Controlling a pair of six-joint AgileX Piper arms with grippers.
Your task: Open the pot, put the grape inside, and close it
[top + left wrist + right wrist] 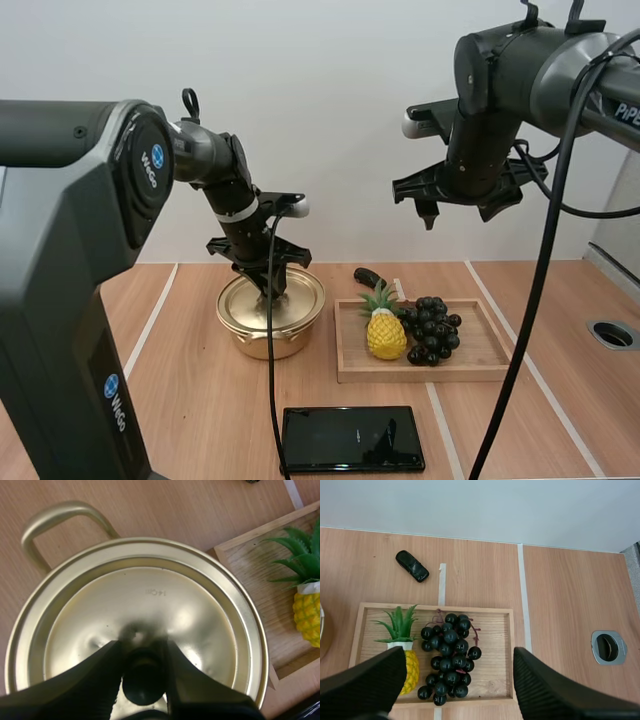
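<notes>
High view: a round gold metal pot (262, 338) sits left of the middle of the light wood surface (200, 400). Its gold lid (298, 298) is on. The left pincer (272, 288) is down on the lid's centre. Just to the pot's right is a rectangular light wooden tray (482, 352). It holds a yellow plastic pineapple with green leaves (386, 335) at its left end and a bunch of dark grapes (432, 328) just beside that, about mid-tray. A small black oblong object (368, 277) lies on the surface behind the tray's far left corner. A flat glossy black rectangular slab (350, 437) lies at the surface's near edge. A round metal-rimmed hole (612, 333) is near the right edge. The right pincer (455, 205) hangs high above the tray, well clear of everything.

Left wrist view: the two black fingers (100, 677) are closing in on both sides of the black round knob (142, 680) at the lid's centre, not yet gripping it. The lid sits flat in the pot's rim. A pot handle loop (55, 515) sticks out on the far side. The tray corner and pineapple are beside the pot.

Right wrist view: the fingers (365, 680) are spread wide, holding nothing. The grapes lie below in the tray's middle, with the pineapple at the tray's left end.
</notes>
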